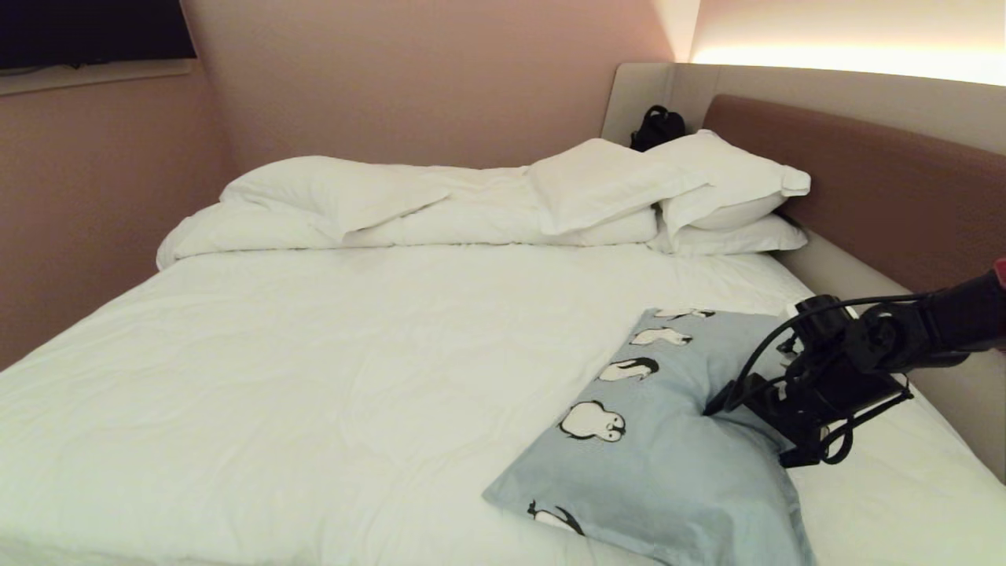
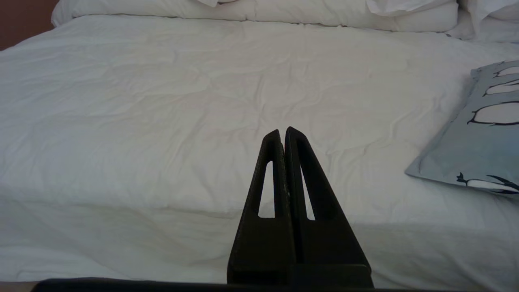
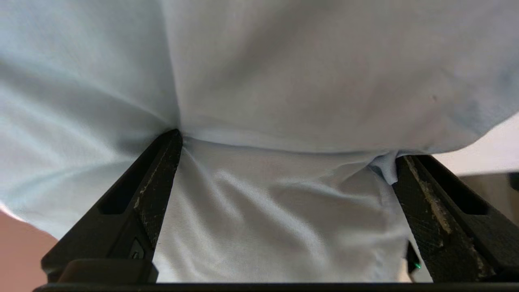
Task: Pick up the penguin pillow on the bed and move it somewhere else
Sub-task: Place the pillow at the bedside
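Note:
The penguin pillow (image 1: 668,472), light blue-grey with a row of black-and-white penguins, lies at the near right of the bed (image 1: 314,354). My right gripper (image 1: 719,409) reaches in from the right and presses into the pillow's right half, denting it. In the right wrist view the right gripper (image 3: 288,148) stands open wide, with pillow cloth (image 3: 284,81) bulging between both fingers and touching them. My left gripper (image 2: 282,130) is shut and empty, parked low before the bed's near edge, with the pillow (image 2: 478,154) off to its right.
White pillows (image 1: 707,189) and a folded white duvet (image 1: 354,204) lie along the far side of the bed. A brown padded headboard (image 1: 864,181) runs along the right. A black bag (image 1: 656,126) sits in the far corner. Pink walls close in on the left and back.

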